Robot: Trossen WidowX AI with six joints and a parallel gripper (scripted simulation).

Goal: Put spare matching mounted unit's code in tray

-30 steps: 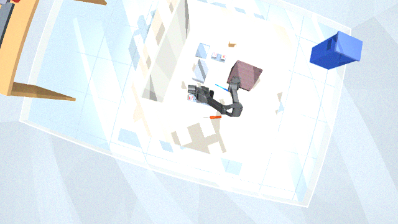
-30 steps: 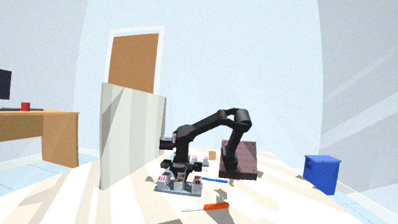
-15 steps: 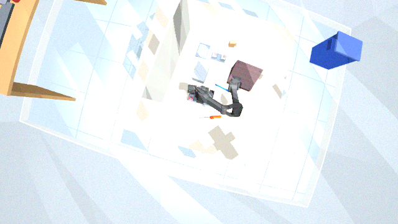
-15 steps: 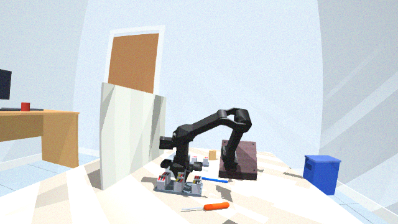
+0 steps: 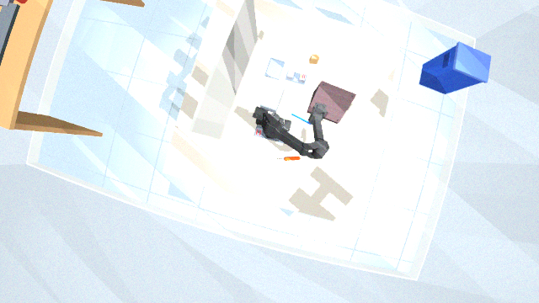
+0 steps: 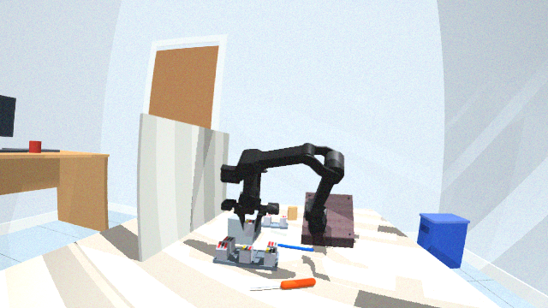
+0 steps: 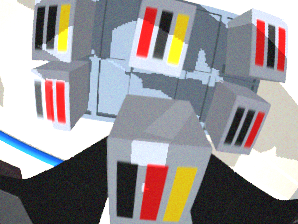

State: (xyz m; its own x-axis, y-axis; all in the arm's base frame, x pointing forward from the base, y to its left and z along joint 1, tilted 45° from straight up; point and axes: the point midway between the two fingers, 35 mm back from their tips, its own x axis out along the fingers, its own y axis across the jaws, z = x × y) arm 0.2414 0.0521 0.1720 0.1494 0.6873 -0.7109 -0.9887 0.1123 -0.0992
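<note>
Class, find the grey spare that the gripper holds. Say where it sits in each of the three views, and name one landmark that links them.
Top: not visible; the gripper, just left of centre, covers it.
Exterior: the spare hangs lower centre, above the rack.
Wrist: bottom centre, striped black, red, yellow.
Shared landmark: the blue rod.
</note>
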